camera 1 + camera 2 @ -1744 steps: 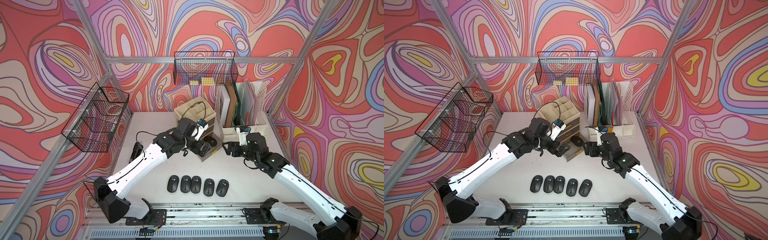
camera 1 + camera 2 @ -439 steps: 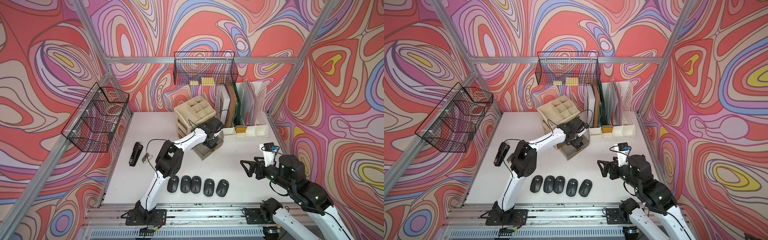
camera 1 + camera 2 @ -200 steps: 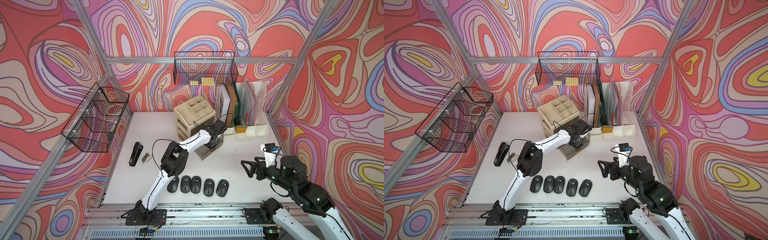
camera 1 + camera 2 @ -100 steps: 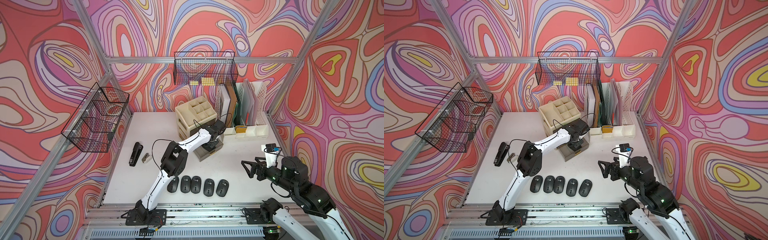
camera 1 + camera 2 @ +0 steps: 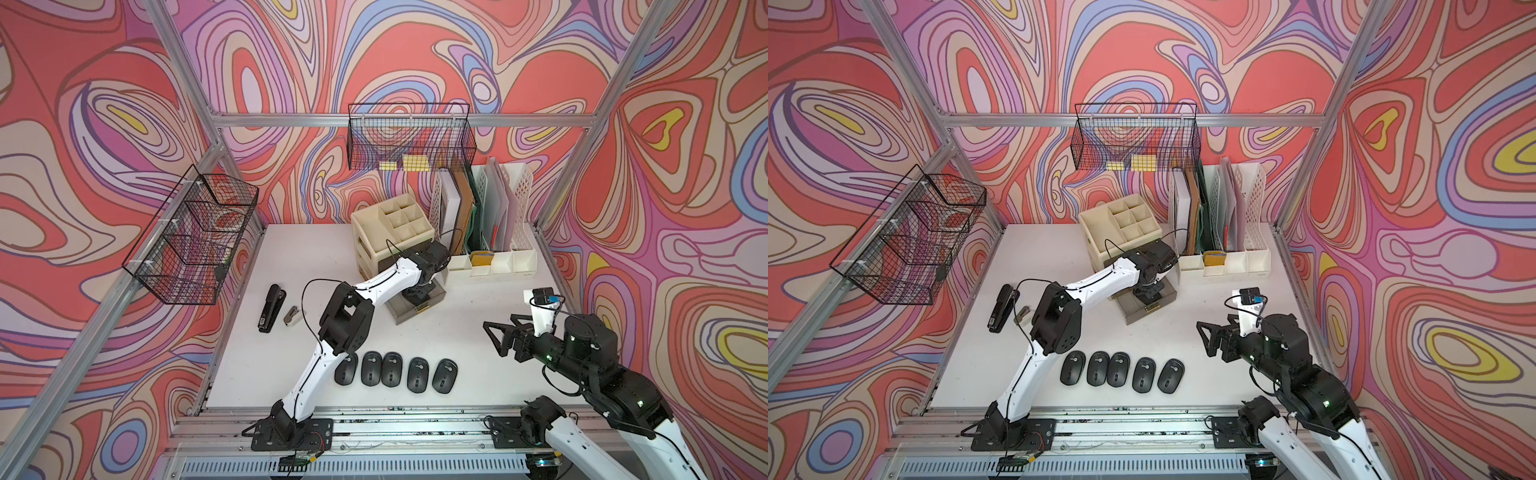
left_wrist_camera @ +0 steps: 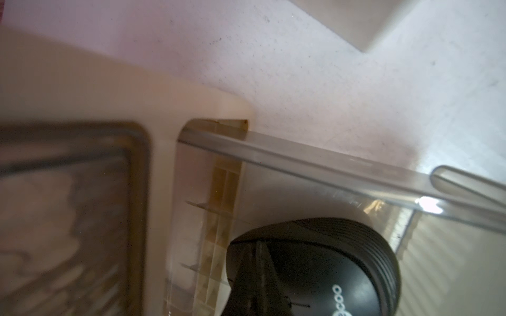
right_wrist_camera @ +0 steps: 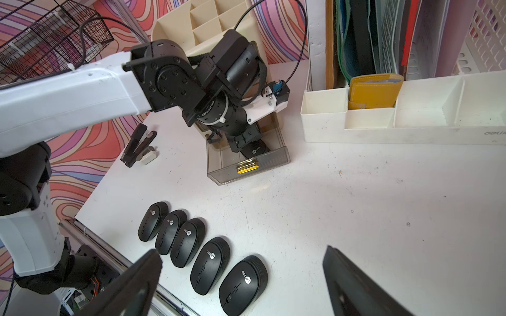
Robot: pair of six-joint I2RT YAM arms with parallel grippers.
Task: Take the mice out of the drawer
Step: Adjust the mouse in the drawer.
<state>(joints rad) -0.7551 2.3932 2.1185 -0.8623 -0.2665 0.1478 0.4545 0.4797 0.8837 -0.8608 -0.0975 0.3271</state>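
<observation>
My left end effector [image 7: 243, 143] is reaching down into the drawer [image 7: 271, 161], the lowest one of the cream organiser [image 5: 374, 224]. The drawer is pulled well out, its gold handle [image 7: 247, 167] facing the front of the worktop [image 5: 457, 340]. From the left wrist view I read the jaws as closed together, with the black fingertips [image 6: 258, 262] lying on top of one mouse [image 6: 342, 260]. They are pressed against its shell and not clamped around it. I can't see anything gripped between them. That mouse sits inside the drawer, near the front wall, its white logo showing.

Five more mice lie in a row on the worktop near the front edge, side by side: the first [image 5: 345, 369] just beside my left arm, then the second [image 5: 371, 368], third [image 5: 392, 369], fourth [image 5: 417, 374] and fifth [image 5: 444, 376]. All of them are well apart from the drawer.

My right end effector [image 5: 498, 328] hovers over the right side of the worktop with its jaws spread wide and nothing between them, pointing towards the middle of the worktop.

On the left, the black stapler [image 5: 270, 307] and the small staple remover [image 5: 292, 316] lie just beside each other.
</observation>
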